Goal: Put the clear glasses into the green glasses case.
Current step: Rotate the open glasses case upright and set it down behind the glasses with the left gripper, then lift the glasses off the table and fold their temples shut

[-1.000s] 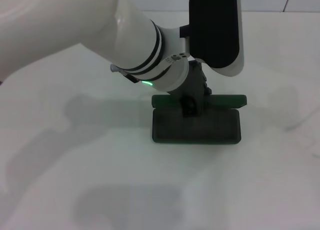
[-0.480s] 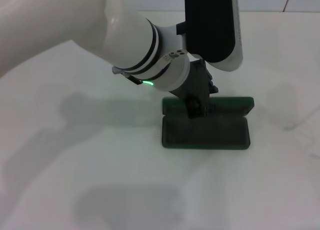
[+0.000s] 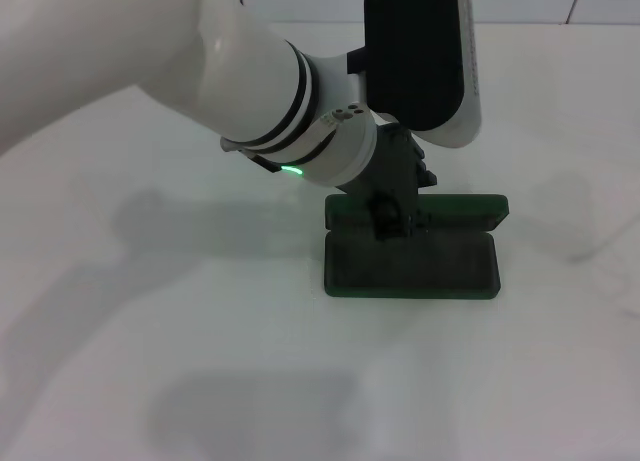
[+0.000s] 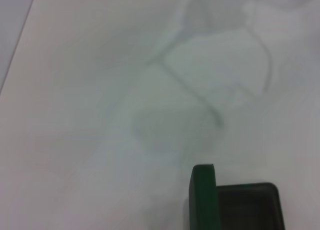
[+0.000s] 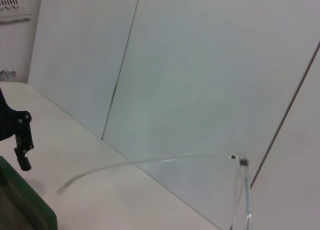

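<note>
The green glasses case [image 3: 410, 266] lies open on the white table, its lid [image 3: 455, 208] raised at the back. My left gripper [image 3: 392, 221] reaches down at the lid's left part and is part open. The left wrist view shows the lid edge-on [image 4: 202, 200] beside the dark interior [image 4: 247, 205]. The clear glasses [image 3: 590, 243] are held in my right gripper, their shadow a faint outline on the table to the right of the case. In the right wrist view they sit close up, one thin arm [image 5: 150, 161] stretching towards the case corner [image 5: 22, 207]. My right gripper is out of view.
The white table [image 3: 150, 311] spreads wide to the left of and in front of the case. A white panelled wall [image 5: 200, 65] rises behind the table's far edge. My left arm [image 3: 250, 81] crosses over the table's upper left.
The left gripper and the case moved together a little to the right across the table, then held still over the last half second.
</note>
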Controlling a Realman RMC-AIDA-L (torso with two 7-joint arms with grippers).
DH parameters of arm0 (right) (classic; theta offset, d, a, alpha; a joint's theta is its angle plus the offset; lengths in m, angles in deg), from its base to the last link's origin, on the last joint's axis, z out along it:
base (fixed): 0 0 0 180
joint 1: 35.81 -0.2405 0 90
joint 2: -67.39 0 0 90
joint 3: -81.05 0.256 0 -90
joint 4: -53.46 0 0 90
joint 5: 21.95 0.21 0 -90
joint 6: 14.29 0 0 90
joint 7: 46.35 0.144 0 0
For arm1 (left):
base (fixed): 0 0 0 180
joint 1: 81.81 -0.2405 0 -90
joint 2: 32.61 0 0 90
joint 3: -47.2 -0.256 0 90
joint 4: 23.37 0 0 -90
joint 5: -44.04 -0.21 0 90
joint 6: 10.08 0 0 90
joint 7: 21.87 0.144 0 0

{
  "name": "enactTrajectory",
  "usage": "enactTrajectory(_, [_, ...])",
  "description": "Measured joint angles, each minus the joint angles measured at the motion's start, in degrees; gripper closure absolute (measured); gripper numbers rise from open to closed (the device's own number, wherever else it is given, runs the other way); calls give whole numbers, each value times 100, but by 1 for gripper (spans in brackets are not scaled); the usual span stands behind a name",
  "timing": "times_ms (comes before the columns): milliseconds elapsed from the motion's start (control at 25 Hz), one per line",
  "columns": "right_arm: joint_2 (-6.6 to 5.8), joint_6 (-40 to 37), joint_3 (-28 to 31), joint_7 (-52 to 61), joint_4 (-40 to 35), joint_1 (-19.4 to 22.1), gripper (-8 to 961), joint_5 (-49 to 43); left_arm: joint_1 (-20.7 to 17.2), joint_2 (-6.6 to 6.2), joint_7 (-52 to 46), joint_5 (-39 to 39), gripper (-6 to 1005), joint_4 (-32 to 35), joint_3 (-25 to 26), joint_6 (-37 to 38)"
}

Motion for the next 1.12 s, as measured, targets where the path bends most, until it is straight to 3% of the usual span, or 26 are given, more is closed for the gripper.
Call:
enactTrajectory(280, [8, -5, -36, -1, 224, -1, 897, 41, -414, 0, -230, 18, 663, 972, 235, 278])
enactTrajectory(520, [22, -20, -305, 31, 812, 54, 897, 252, -704, -4, -934, 187, 690, 1959, 904, 310])
enactTrajectory(720, [19, -2, -946, 18, 1997, 133, 898, 964, -1379, -21, -718, 1593, 713, 2711, 1715, 330])
enactTrajectory(840, [1, 9, -1305, -4, 2618, 106, 898, 1415, -1745, -33, -88, 2880, 824, 2830, 2167, 538])
enactTrajectory(960, [4, 12, -1500, -63, 3005, -15, 898, 1545, -1968, -34, 476, 3750, 935, 2837, 2396, 808])
enactTrajectory(1120, [-22, 56, -1894, -372, 3836, -236, 898, 1635, -2133, -32, 794, 4415, 951, 2832, 2447, 1013])
